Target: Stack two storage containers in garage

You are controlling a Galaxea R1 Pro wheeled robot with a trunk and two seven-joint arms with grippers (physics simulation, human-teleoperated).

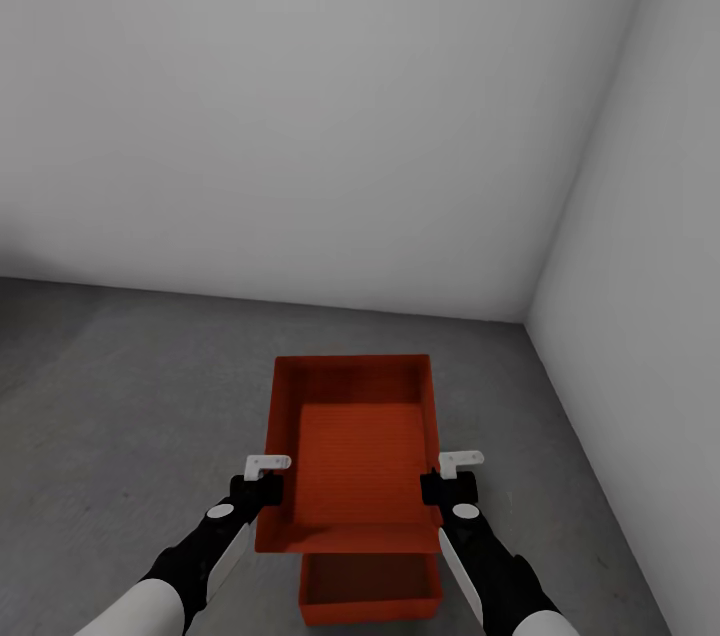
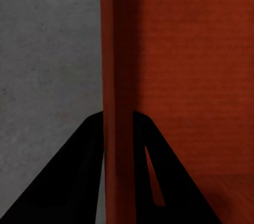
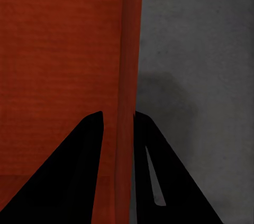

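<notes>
Bins: our left end effector and right end effector each pinch a wall of the upper bin, seemingly hovering above the lower bin on the floor.

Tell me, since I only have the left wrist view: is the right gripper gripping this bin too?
Observer: Yes. The right gripper has a finger on each side of the held container's right wall.
Operator: Where is the other bin?
Observer: The second container sits on the floor close to the robot, its far part hidden under the held one.
Operator: Am I lined up over it?
Observer: Probably not. In the head view the held one reaches well farther from the robot than the lower one.
</notes>
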